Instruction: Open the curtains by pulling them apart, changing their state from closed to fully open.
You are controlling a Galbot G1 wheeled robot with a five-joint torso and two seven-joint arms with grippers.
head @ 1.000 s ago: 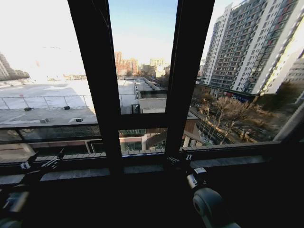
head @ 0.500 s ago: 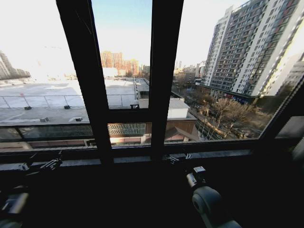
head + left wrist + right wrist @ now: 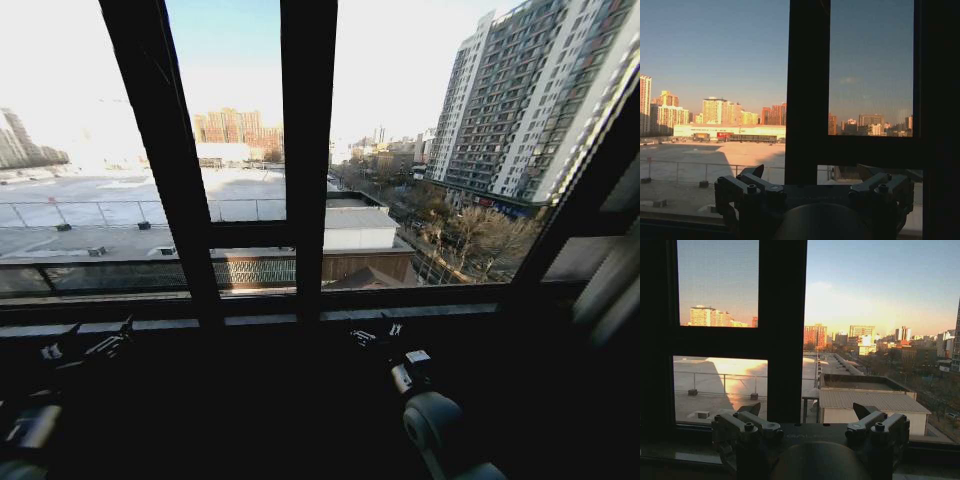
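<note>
A strip of pale, pleated curtains (image 3: 610,290) hangs at the far right edge of the head view, beside a slanting dark window post. The rest of the glass is uncovered and shows the city outside. My left gripper (image 3: 90,348) is low on the left in front of the sill, and my right gripper (image 3: 375,335) is low in the middle. In the left wrist view the left gripper (image 3: 812,172) is open and holds nothing. The right gripper (image 3: 807,410) is likewise open in its own view and faces the window.
Thick dark window mullions (image 3: 305,150) and a crossbar (image 3: 250,235) split the glass. A dark sill (image 3: 400,312) runs along under the window just beyond both grippers. Below the sill everything is in deep shadow.
The window frame has shifted left in the head picture, so the camera has moved right. The pale curtain strip has come into view at the right edge. Both arms keep their places.
</note>
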